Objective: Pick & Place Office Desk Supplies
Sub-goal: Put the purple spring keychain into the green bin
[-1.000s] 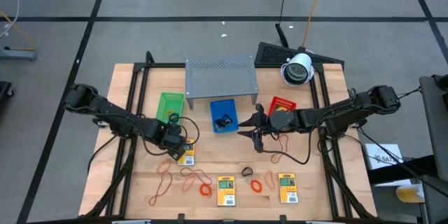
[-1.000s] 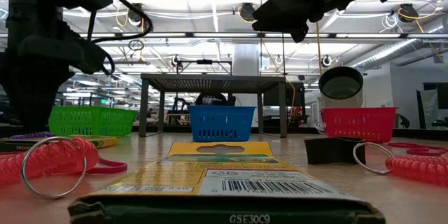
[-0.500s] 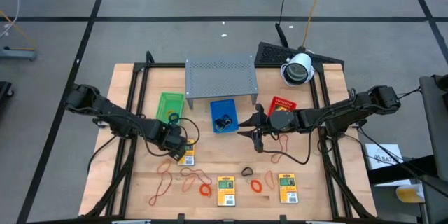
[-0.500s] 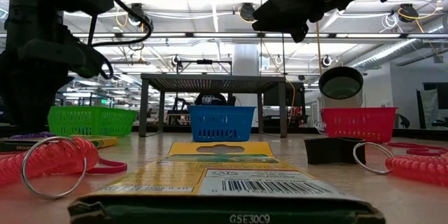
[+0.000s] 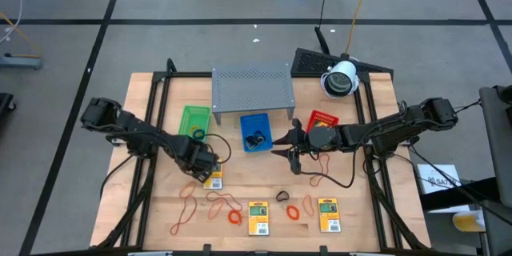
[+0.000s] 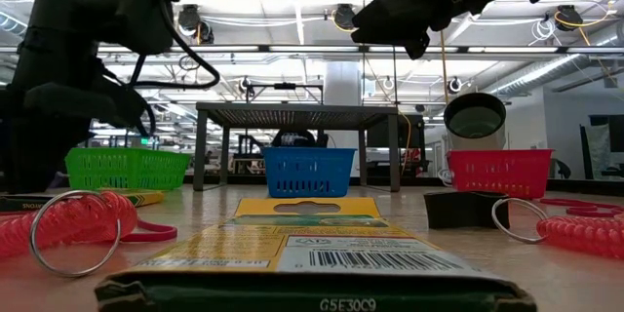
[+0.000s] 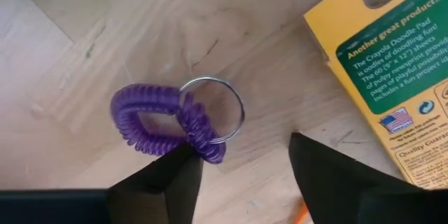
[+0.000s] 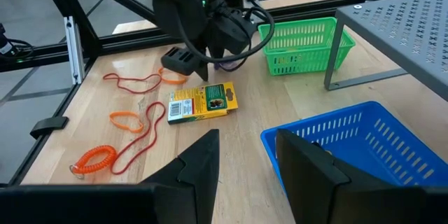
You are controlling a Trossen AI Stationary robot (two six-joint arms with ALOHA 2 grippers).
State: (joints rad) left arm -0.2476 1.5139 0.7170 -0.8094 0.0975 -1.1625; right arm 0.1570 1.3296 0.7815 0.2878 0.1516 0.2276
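Observation:
A purple coil (image 7: pixel 157 122) with a metal key ring (image 7: pixel 217 108) lies flat on the wooden table, beside a yellow packet (image 7: pixel 388 70). My left gripper (image 7: pixel 241 157) points down over it, open. One fingertip is at the coil's end and the other is on bare wood toward the packet. In the high view this gripper (image 5: pixel 200 164) stands just beyond the packet (image 5: pixel 213 178). My right gripper (image 8: pixel 245 154) hovers open and empty above the table's middle (image 5: pixel 282 150), near the blue tray (image 5: pixel 256 132). My left gripper comes from above, pointing down. One fingertip (image 7: pixel 183 164) overlaps the coil's end (image 7: pixel 206 150) where the ring joins it. Whether it touches the coil, I cannot tell. The coil lies flat on the table.
Green (image 5: pixel 194 122) and red (image 5: pixel 322 120) trays flank the blue one, in front of a grey perforated shelf (image 5: pixel 252 88). Two more packets (image 5: pixel 258 217) (image 5: pixel 328 214), orange rubber bands (image 5: pixel 188 200), orange coils (image 5: pixel 294 211) and a dark clip (image 5: pixel 282 196) lie near the front edge.
My left gripper has sunk toward the table by the yellow packet, and its arm has swung a little toward the table's right.

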